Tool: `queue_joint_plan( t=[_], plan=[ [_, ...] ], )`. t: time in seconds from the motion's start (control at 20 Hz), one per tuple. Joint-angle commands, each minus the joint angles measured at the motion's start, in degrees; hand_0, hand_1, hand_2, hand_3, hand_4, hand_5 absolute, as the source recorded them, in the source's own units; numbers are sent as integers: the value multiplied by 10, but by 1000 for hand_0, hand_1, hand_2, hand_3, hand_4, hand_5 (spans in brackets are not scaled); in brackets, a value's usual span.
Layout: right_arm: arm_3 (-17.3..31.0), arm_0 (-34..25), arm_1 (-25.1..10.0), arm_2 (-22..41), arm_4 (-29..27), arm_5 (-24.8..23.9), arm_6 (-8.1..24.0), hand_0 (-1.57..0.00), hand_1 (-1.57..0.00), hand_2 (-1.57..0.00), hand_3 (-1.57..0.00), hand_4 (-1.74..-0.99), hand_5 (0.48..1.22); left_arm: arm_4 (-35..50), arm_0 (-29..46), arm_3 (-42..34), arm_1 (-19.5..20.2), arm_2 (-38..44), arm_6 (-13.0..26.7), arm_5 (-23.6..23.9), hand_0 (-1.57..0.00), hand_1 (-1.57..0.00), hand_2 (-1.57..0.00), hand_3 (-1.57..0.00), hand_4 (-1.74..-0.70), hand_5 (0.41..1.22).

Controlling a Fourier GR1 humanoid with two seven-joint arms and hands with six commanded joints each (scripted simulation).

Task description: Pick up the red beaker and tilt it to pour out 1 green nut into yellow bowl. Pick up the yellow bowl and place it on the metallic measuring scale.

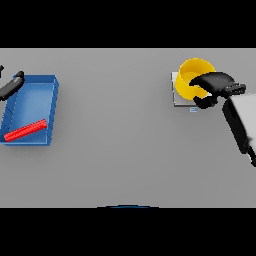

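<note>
the grey table (125,150) carries, at our left, a blue tray (31,95) holding the red beaker (25,130) that lies aslant on its floor; no green nut shows in this view. at the far right sits the yellow bowl (192,75), resting on the metallic measuring scale (176,92), whose pale plate shows at the bowl's left and lower edges. our right hand (215,82) reaches over the bowl's right rim, fingers curled about the wall, so we read it as grasping the bowl. our left hand (12,85) lies at the tray's far left corner; whether it is released or clenched we cannot tell. we judge the bowl to be light, stiff and smooth-walled, hence somewhat slippery; a pinch across the rim, thumb outside and fingers inside, seems the sound hold, and letting go should be gentle so the bowl does not skate off the plate.
</note>
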Motion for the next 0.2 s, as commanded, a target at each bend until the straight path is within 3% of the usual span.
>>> queue_joint_plan(
  t=[0.0,0.15],
  plan=[
    [-4,3,1,1,-1,7,7,-77,-124,-202,-352,-1431,799,0,6,-1,-3,-3,-5,-1,1,1,1,1,-722,697],
    [-10,7,1,-3,-6,21,20,-39,-63,-103,-272,-1410,759,-2,3,-4,0,-2,-2,0,1,1,1,1,-720,693]
  ],
)
